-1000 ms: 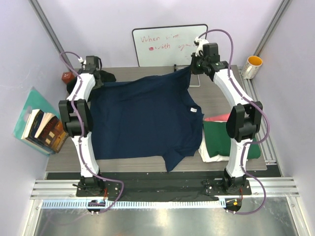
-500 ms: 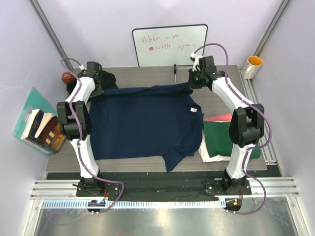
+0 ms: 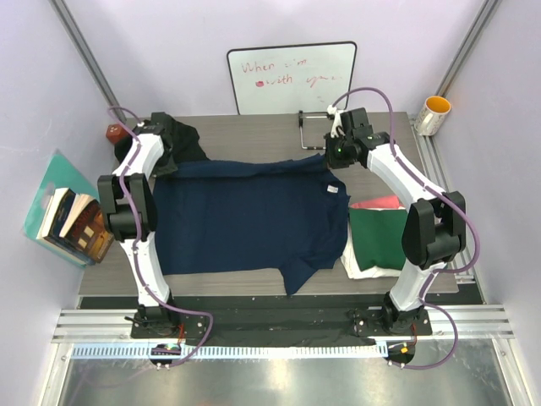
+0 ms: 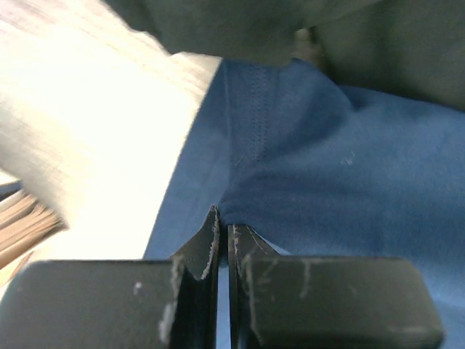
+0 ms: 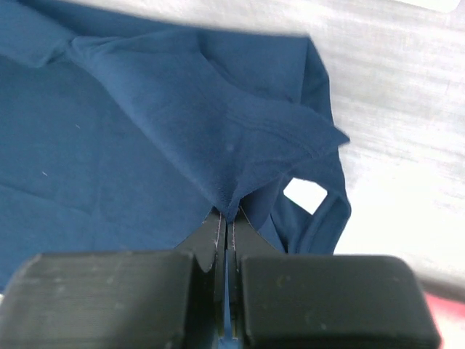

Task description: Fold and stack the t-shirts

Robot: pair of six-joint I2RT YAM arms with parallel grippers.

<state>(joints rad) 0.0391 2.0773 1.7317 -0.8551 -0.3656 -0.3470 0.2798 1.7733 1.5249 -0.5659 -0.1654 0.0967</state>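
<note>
Right wrist: pincer point(image 5: 227, 220) tight on t-shirt point(image 5: 138, 123)

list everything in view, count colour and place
table: 1, grey wood
navy t-shirt: 1, navy blue, spread over the table
black t-shirt: 1, black, bunched at the far left corner
green t-shirt: 1, dark green, folded, right edge
pink-red t-shirt: 1, pink-red, behind the green one
cream-white t-shirt: 1, cream-white, under the green one
whiteboard: 1, white with red writing, back wall
mug: 1, yellow inside, far right
books: several, mixed colours, left of the table
left gripper: 1, black, shut on the navy t-shirt's far left edge
right gripper: 1, black, shut on its far right edge
</note>
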